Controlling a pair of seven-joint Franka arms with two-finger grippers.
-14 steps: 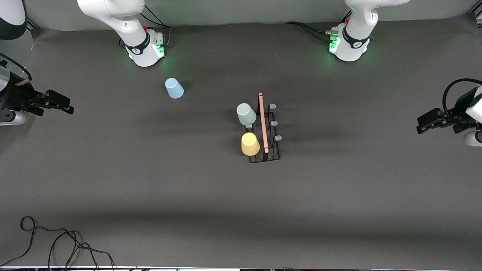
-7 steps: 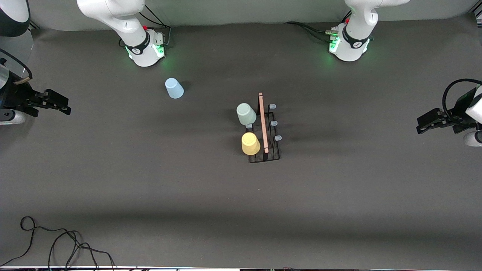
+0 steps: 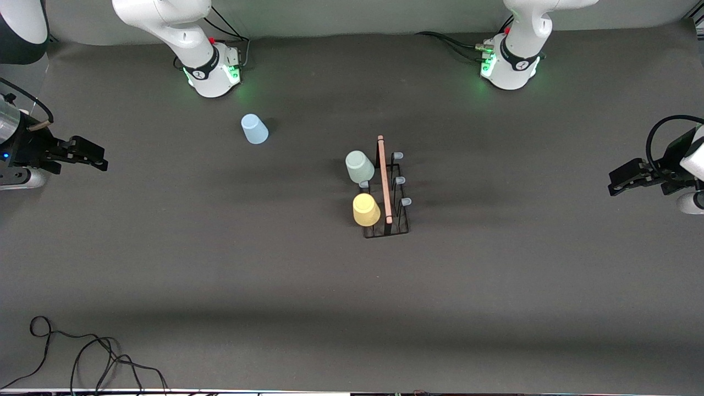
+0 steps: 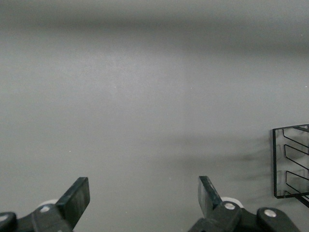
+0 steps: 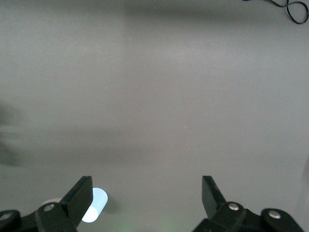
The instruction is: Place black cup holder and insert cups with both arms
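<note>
The black cup holder (image 3: 397, 226) stands mid-table with its wooden rod handle (image 3: 384, 179) on top; an edge of it shows in the left wrist view (image 4: 291, 162). A grey-green cup (image 3: 359, 166) and a yellow cup (image 3: 365, 210) sit upside down on pegs on its side toward the right arm. A light blue cup (image 3: 254, 129) stands upside down on the table near the right arm's base; it also shows in the right wrist view (image 5: 94, 205). My right gripper (image 3: 96, 159) (image 5: 147, 195) is open and empty at the right arm's end. My left gripper (image 3: 615, 184) (image 4: 144, 195) is open and empty at the left arm's end.
Three bare pegs (image 3: 400, 180) stand on the holder's side toward the left arm. A black cable (image 3: 82, 357) lies coiled at the table's near corner on the right arm's end. The arms' green-lit bases (image 3: 212, 74) (image 3: 509, 69) stand at the table's farthest edge.
My right gripper has shifted slightly, first away from the table's middle, then back toward it. The left arm, the cups and the holder have not moved.
</note>
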